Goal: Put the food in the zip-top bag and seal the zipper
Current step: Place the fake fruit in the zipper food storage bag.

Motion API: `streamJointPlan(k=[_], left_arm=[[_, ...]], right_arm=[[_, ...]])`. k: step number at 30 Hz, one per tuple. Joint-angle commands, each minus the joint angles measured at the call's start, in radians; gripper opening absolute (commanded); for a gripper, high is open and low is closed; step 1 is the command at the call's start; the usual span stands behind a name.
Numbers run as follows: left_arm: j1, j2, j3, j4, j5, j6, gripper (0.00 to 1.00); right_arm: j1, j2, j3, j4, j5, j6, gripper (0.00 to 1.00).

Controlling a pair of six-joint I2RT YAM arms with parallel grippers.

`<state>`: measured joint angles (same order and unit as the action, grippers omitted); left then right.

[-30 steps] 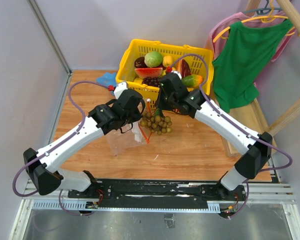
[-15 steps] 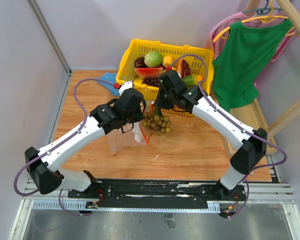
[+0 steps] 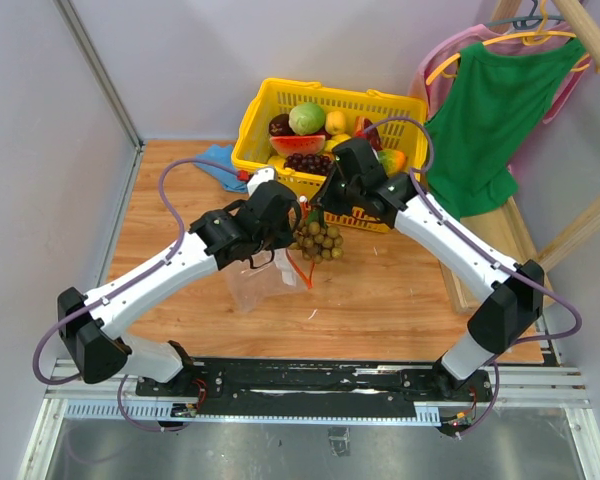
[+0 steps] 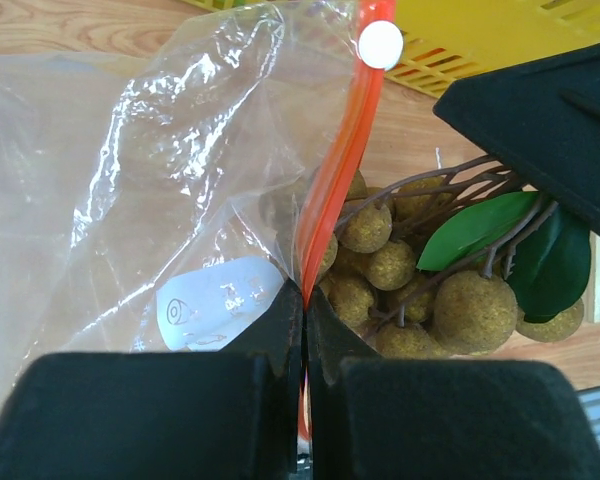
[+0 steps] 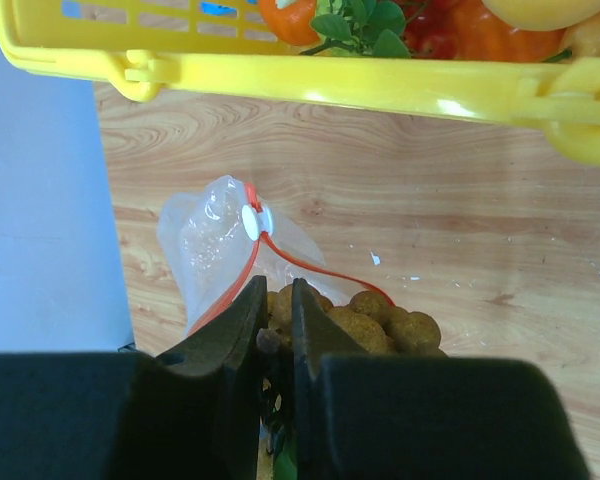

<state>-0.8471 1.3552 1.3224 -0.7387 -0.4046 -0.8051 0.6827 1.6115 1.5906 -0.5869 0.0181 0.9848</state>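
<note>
Clear plastic, the zip-top bag (image 3: 252,288) sits mid-frame in the top view, below the yellow basket (image 3: 265,105). The longan bunch (image 3: 318,240) hangs at its upper right under the right gripper (image 3: 317,209). In the left wrist view, the left gripper (image 4: 303,300) is pinched tight on the orange-red zipper (image 4: 335,190), with the bunch at lower right. In the right wrist view, narrow jaws clamp the bunch's stem at bottom centre.

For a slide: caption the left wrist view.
Left gripper shut on the zip-top bag's zipper, tan fruit cluster beside it.
</note>
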Motion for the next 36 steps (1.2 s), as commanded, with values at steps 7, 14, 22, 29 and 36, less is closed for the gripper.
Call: streamJointPlan(k=[7,14,22,29,36], left_arm=[[-0.017,-0.005,-0.033,0.105,0.092,-0.086,0.0],[-0.012,-0.083,-0.143,0.245,0.136,-0.145,0.0],[0.013,-0.176,-0.273,0.417,0.207,-0.18,0.0],[0.013,-0.138,-0.268,0.533,0.275,-0.13,0.01],[0.014,-0.215,-0.438,0.678,0.305,-0.171,0.0]], right_arm=[[-0.008,-0.082,-0.13,0.131,0.015,0.147,0.01],[-0.018,-0.082,-0.197,0.165,-0.055,0.192,0.01],[-0.076,-0.155,-0.274,0.203,-0.079,0.215,0.01],[-0.132,-0.222,-0.3,0.219,-0.135,0.181,0.01],[-0.136,-0.237,-0.377,0.254,-0.187,0.187,0.01]])
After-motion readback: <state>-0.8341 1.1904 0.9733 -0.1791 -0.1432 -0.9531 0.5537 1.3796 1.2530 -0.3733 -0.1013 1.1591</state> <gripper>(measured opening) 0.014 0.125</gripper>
